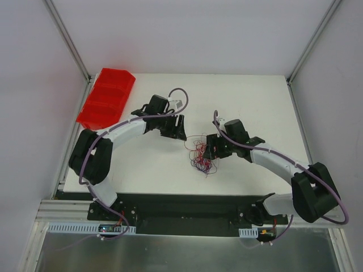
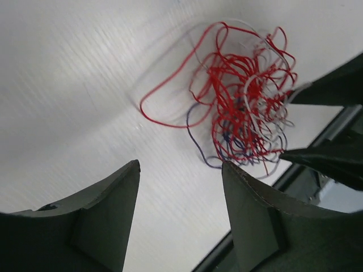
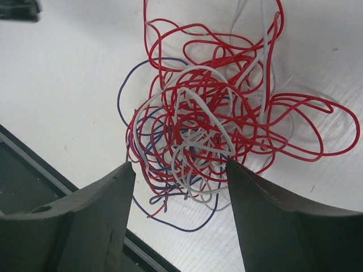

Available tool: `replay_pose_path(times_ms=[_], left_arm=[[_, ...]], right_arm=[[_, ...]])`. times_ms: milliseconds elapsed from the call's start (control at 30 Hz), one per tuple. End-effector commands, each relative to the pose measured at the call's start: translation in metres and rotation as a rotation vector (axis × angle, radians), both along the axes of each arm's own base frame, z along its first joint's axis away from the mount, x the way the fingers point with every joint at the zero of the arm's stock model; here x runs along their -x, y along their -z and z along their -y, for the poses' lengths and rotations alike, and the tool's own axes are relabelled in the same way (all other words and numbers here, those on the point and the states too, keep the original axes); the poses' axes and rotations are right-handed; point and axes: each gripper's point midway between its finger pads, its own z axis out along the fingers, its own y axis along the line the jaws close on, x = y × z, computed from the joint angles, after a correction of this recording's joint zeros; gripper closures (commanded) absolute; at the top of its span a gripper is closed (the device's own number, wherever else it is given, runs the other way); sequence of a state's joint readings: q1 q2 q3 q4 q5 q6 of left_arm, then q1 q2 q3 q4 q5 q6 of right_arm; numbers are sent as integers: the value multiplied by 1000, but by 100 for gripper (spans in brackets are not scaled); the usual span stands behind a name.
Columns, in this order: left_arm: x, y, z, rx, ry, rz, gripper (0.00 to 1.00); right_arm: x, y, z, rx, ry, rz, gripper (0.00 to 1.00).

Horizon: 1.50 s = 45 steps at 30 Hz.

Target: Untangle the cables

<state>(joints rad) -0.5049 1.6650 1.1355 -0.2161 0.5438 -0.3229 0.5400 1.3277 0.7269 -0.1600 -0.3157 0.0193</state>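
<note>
Top view. The cables [image 1: 201, 154] lie in one loose tangle on the white table [image 1: 255, 102], about mid-width and nearer the front edge than the back. They are mostly red, with some purple. The left gripper [image 1: 173, 129] sits up and to the left of the tangle, close to it but apart. The right gripper [image 1: 212, 148] is at the tangle's right edge. I cannot judge either gripper's opening from this height. A red bin [image 1: 106, 97] sits at the far left corner of the table, well apart from the wires.

Left wrist view. The left gripper [image 2: 180, 170] is spread, with only bare table between its two fingers. The cables [image 2: 244, 107] lie beyond the fingertips and off to the right, and do not touch them. One long red loop reaches left out of the bundle. Two dark fingers [image 2: 332, 85] of the other arm come in from the right edge, with their tips at the tangle's right side.

Right wrist view. The right gripper [image 3: 178, 170] is spread wide and pinches nothing. The cables [image 3: 210, 113] fill the middle of the frame, and the lower part of the bundle falls in the gap between the fingertips. Red strands dominate. Pale grey-white loops cross the centre and purple ones trail out to the left and bottom. Whether any strand touches a finger, I cannot tell.
</note>
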Motion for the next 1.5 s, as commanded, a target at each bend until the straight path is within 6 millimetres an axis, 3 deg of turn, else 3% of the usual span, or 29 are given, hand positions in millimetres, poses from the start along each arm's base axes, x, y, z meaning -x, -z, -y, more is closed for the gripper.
replay_pose_path(times_ms=[0,233,533,600,700,733,833,967,1033,1100,1200,1367,1467], left_arm=[[-45,3,17,-87,47,216,39],[-79,35,29,-184,123,292,35],[-52,66,61,-198,240,260,32],[-56,71,61,-226,217,258,38],[-62,68,55,-255,172,273,70],[-62,61,55,-252,159,282,81],[-54,32,54,-215,140,310,100],[-26,-17,54,-86,127,296,100],[-9,-41,53,-17,134,292,100],[4,-72,46,33,120,329,100],[19,-115,27,65,79,416,100],[27,-193,-25,38,-79,660,100],[26,-243,-72,-28,-248,818,100]], right_arm=[[-13,-9,-9,-27,11,42,33],[-9,-6,-15,-72,4,23,37],[-15,-6,-13,-60,41,32,36],[-19,-4,-10,-46,72,31,35],[-27,5,4,47,165,40,35],[-29,10,10,94,205,42,34],[-37,20,22,191,296,36,33],[-43,33,18,190,353,29,35],[-48,40,20,207,393,19,43],[-52,47,28,253,439,18,56],[-52,52,58,357,529,34,78],[-47,56,115,439,677,41,78],[-44,58,146,449,768,6,75]])
